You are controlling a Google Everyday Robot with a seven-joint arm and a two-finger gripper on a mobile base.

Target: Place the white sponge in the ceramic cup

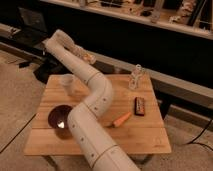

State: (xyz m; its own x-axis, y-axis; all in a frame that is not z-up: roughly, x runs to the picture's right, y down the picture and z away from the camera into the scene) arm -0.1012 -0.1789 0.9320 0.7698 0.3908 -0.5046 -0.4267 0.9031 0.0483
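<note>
The ceramic cup (67,83), pale and upright, stands near the back left corner of the wooden table (145,135). My white arm rises from the bottom of the camera view, bends over the table's middle and reaches up to the far left, passing just right of the cup. Its end folds back there, and my gripper (83,54) hangs above and behind the table's back edge, up and to the right of the cup. The gripper is shut; I cannot tell whether anything is in it. The white sponge is out of view.
A dark round bowl (59,118) sits at the front left, partly behind my arm. An orange carrot (121,120) lies right of the arm, a dark flat bar (139,105) beyond it, and a clear bottle (135,78) at the back right. A dark counter wall runs behind the table.
</note>
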